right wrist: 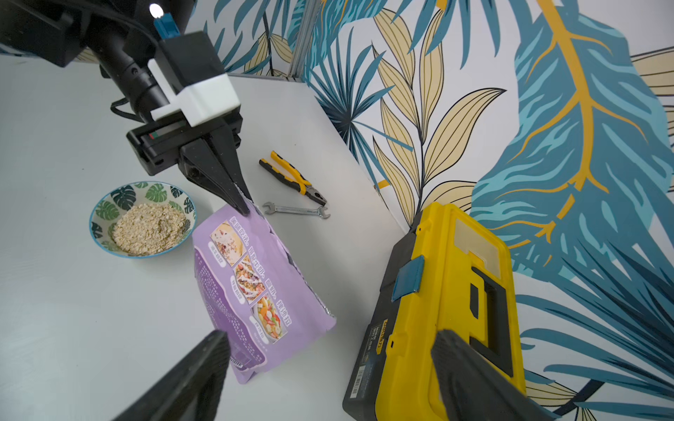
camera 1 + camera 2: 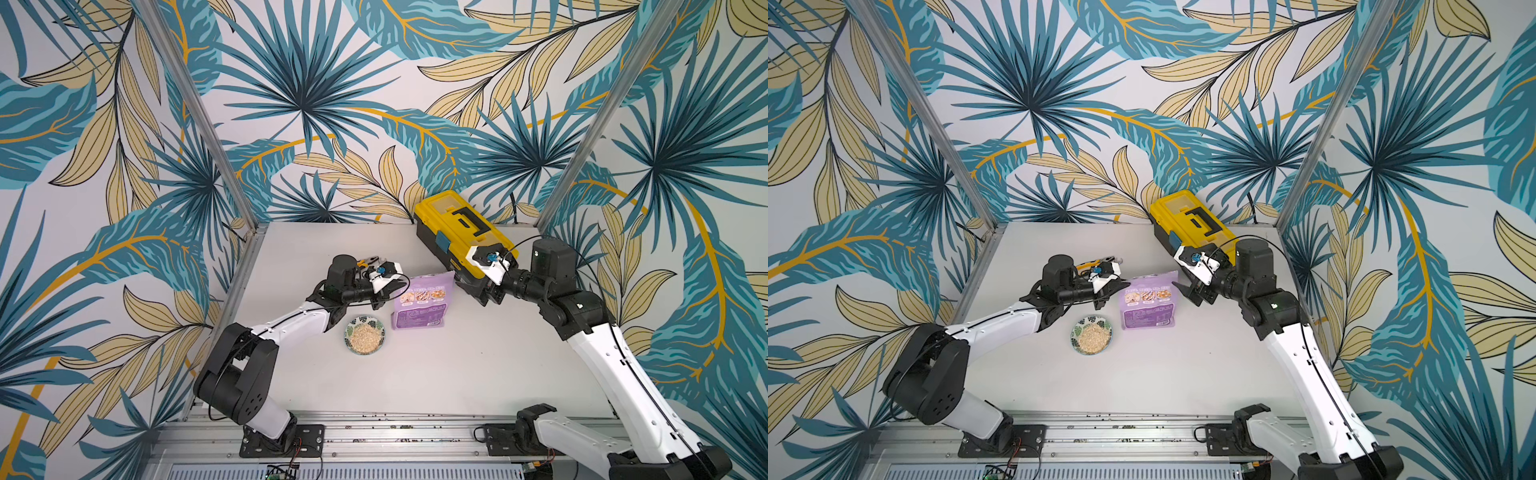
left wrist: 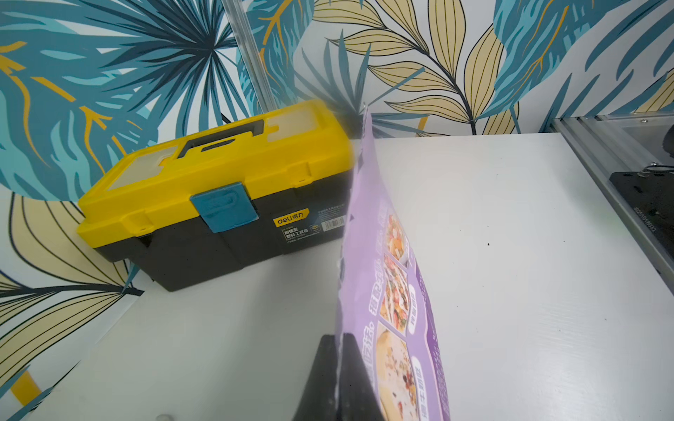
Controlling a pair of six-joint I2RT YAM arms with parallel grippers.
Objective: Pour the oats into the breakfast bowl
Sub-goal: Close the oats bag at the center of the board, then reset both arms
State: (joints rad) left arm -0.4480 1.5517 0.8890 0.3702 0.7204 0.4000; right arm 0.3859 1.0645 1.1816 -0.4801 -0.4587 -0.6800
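The lilac-purple pouch [image 2: 422, 301] [image 2: 1148, 300] stands upright on the table. My left gripper [image 2: 401, 284] [image 3: 341, 339] is shut on its top corner, the thin edge pinched between the black fingers [image 1: 233, 189]. My right gripper [image 2: 467, 291] [image 1: 330, 339] hangs open just off the pouch's other top corner, between the pouch [image 1: 255, 291] and the toolbox, touching nothing. In front of the pouch, to its left, sits the breakfast bowl [image 2: 349, 324] [image 1: 109, 204], white with green leaves. A heap of beige oats [image 2: 365, 337] [image 1: 149, 227] lies in it.
A yellow-and-black toolbox [image 2: 457, 232] [image 1: 448, 291] lies at the back right, close behind my right gripper. Yellow-handled pliers [image 1: 291, 176] and a steel wrench [image 1: 295, 210] lie behind the left gripper near the back wall. Patterned walls close in the table on three sides.
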